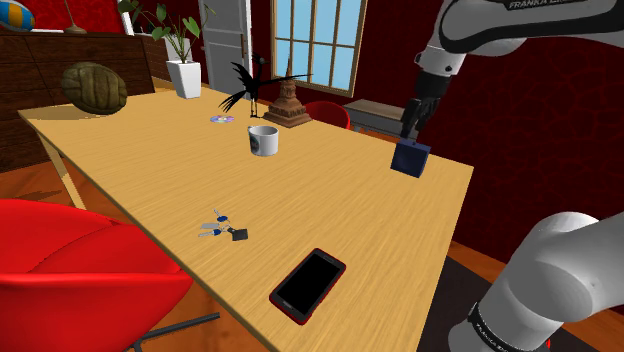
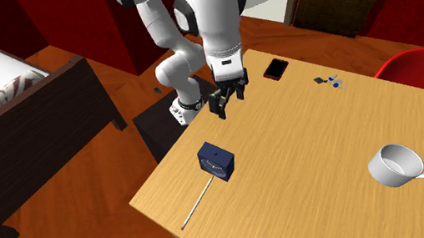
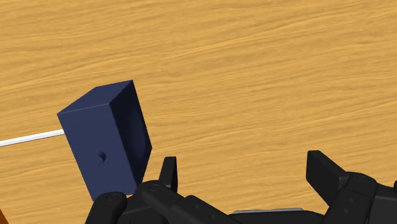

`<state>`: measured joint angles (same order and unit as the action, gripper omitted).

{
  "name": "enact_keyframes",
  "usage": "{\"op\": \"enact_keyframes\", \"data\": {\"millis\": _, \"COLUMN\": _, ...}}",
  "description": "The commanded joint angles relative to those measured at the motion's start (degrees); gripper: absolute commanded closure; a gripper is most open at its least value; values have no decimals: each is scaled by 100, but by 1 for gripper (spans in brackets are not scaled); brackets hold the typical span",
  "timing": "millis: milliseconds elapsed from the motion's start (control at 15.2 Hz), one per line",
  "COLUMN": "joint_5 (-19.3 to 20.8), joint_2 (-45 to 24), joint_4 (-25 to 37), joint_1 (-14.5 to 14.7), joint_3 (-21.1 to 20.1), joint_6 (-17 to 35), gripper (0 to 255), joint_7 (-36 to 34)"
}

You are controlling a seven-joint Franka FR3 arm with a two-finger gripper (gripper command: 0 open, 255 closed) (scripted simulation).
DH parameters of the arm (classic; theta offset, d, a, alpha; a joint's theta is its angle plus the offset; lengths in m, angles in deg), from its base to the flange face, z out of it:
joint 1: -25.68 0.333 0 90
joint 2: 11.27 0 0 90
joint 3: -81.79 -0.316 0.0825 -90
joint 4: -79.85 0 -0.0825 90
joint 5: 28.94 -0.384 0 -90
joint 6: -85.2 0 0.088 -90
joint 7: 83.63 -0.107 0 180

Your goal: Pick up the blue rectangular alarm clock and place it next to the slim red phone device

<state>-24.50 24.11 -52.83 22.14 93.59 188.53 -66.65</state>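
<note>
The two black fingers (image 3: 168, 173) are spread apart and released, with only bare wood between them and nothing grasped. The gripper (image 2: 227, 97) hovers near and above the dark blue alarm clock (image 3: 105, 143), which stands outside the nearer finger rather than in the gap. I judge the pick not yet begun: the hand needs a sideways shift over the clock before a descent could catch it. The wide spread reads as readiness for that, since the gap looks broader than the clock's narrow side, the sensible face to close across.

The clock rests on the table (image 1: 330, 200) close to the corner by the robot's stand, turned at an angle to the table's edges, so the wrist may need some turn to square the fingers with its flat sides. By the clock a separate thin white stick (image 3: 28, 137), perhaps a pencil, points toward the table's edge; it should stay behind as the clock lifts.

Well apart from the clock, along the same side of the table, the slim phone (image 1: 308, 284) lies flat, red at the rim and black on its face. A small bunch of keys (image 1: 222, 229) lies near the phone, on its side away from the clock. A white mug (image 1: 263, 140) stands well apart from the clock toward the table's middle. Setting down on the phone's clock-facing side would keep the carry short and away from the keys
</note>
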Motion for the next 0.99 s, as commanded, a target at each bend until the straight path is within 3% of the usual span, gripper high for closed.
{"op": "enact_keyframes", "data": {"millis": 0, "joint_5": 47, "joint_2": -252, "joint_4": 43, "joint_1": -46, "joint_3": 217, "joint_6": 199, "gripper": 0, "joint_7": 221}}
{"op": "enact_keyframes", "data": {"millis": 528, "joint_5": -60, "joint_2": -1568, "joint_4": 590, "joint_1": -145, "joint_3": 1104, "joint_6": 882, "gripper": 0, "joint_7": 1180}}
{"op": "enact_keyframes", "data": {"millis": 924, "joint_5": -120, "joint_2": -1796, "joint_4": 361, "joint_1": -143, "joint_3": 1206, "joint_6": 1321, "gripper": 0, "joint_7": 1290}}
